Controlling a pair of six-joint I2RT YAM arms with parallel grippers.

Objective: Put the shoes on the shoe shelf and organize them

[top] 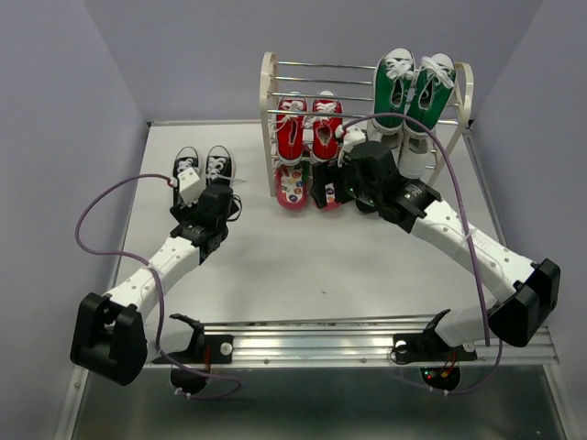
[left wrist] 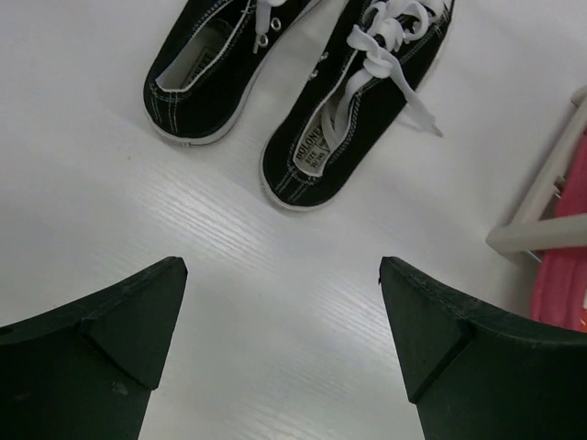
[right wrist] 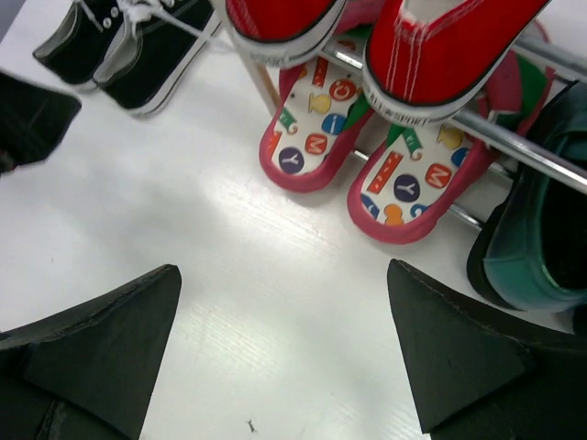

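White table [top: 321, 266] | black sneakers [left wrist: 293, 165] beside shelf [top: 269, 101] | left fingers [left wrist: 101, 348], right fingers [right wrist: 101, 348] spread

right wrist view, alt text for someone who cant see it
Red-pink flip-flops with colourful printed footbeds lie beneath red white-soled sneakers on silver metal rods. The open right gripper hovers over the white table before them; black-white sneakers stand upper left.

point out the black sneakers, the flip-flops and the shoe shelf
black sneakers [left wrist: 367, 128], left wrist view, side canvas
flip-flops [right wrist: 316, 124], right wrist view, left footbed
shoe shelf [top: 267, 101], top view, left side frame
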